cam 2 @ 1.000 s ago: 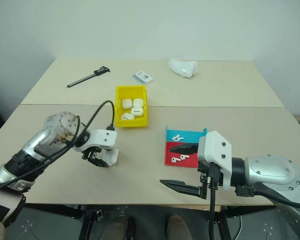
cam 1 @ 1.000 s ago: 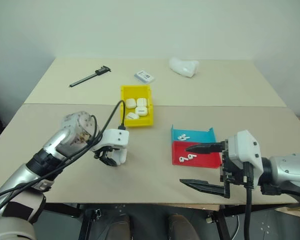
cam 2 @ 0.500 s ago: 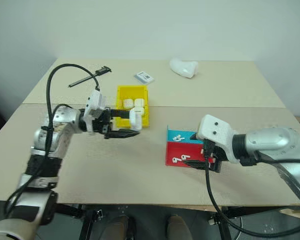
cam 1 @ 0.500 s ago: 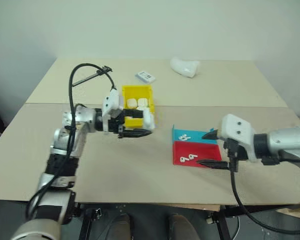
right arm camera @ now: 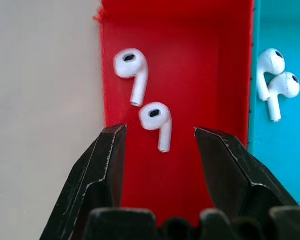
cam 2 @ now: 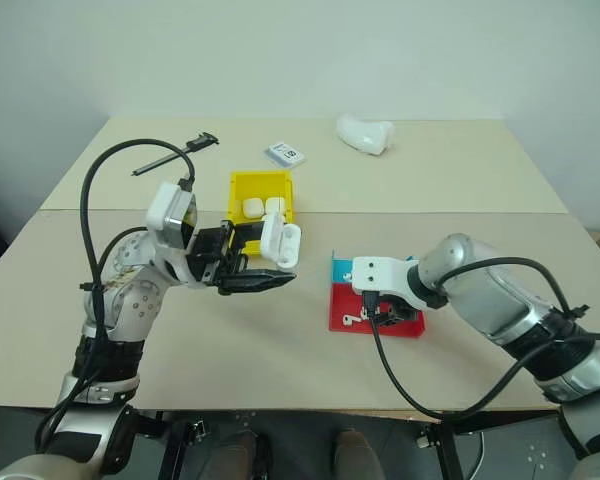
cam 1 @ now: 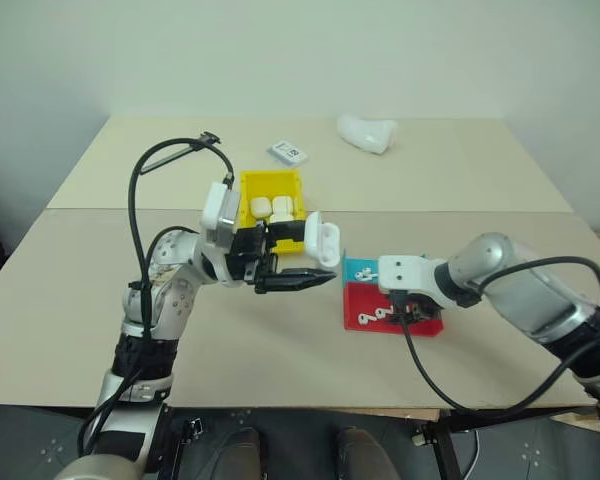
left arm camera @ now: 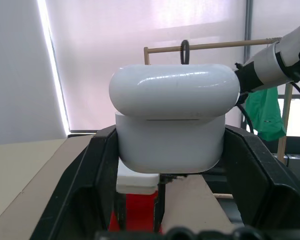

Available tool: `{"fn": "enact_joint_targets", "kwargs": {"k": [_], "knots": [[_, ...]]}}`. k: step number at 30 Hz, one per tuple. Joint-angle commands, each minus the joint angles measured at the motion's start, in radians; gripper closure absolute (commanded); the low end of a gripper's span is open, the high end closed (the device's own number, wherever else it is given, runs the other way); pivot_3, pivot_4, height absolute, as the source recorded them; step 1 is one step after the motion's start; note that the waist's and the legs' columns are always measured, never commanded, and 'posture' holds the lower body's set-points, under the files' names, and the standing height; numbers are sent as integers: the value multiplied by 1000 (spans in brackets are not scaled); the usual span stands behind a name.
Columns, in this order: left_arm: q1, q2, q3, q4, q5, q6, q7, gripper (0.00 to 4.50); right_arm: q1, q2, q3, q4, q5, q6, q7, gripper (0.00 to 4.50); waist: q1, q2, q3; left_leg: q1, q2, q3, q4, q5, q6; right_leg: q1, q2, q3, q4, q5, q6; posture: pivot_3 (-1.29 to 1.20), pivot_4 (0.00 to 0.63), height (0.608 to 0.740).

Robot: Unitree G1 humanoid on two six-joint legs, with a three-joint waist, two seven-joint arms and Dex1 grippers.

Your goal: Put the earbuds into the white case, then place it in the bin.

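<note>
the left gripper clamps the small glossy white case upright, lid open. the right wrist view shows the right gripper open, straddling two tiny white earbuds in the red tray, stems toward six o'clock.

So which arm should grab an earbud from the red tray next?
The right. Its pincer hangs open over the red tray, fingers on either side of an earbud. The left pincer is busy holding the white case.

Four earbuds lie below the right gripper: two in red, two in blue. One white case sits in the left gripper; four more lie in the bin.
</note>
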Motion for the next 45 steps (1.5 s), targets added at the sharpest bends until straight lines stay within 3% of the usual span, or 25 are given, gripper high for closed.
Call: {"fn": "enact_joint_targets", "kwargs": {"k": [1,16,19,23,30,34,38,43,45], "knots": [[13,18,9,-61,-31,12,32,1719,-30,31,-8,48,-52,-36,33,1871,0,0,0,0,0,0,0,0,0,0,0,0,0,0,0,0,150,740],[78,74,1,-128,-59,22,54,1719,2,85,-28,94,-132,-111,115,1871,-1,0,0,1,0,1,0,0,0,1,0,-1,0,0,0,0,150,740],[81,78,-1,-131,-62,20,58,1719,10,94,-37,107,-136,-121,120,2496,-1,0,0,1,0,2,0,0,0,1,0,-1,0,0,0,0,150,740],[84,79,-3,-133,-61,17,61,1719,21,101,-46,117,-149,-132,121,3812,-1,0,0,1,0,2,0,0,0,1,0,-1,0,0,0,0,150,740],[83,83,-4,-125,-60,13,59,1719,61,108,-88,87,-143,-108,128,3876,0,0,0,2,0,2,0,0,0,2,0,-1,0,0,0,0,150,740],[70,89,1,-101,-71,19,44,1719,99,99,-227,-5,-56,-8,114,3876,0,0,0,1,0,2,0,0,0,2,0,-1,0,0,0,0,150,740],[50,81,1,-86,-90,23,29,1719,194,112,-520,-149,115,123,43,3876,4,0,0,0,0,1,0,0,0,1,0,-1,-1,0,0,0,150,740],[14,43,-14,-63,-85,19,56,1719,269,346,-960,-343,402,231,-148,3876,7,0,0,1,0,0,0,0,0,3,0,-2,-1,0,0,0,150,740],[3,30,-21,-55,-79,20,70,1719,266,411,-1043,-404,498,269,-206,3876,7,0,0,1,0,-1,-1,0,0,2,0,-2,0,0,0,0,150,740]]}}
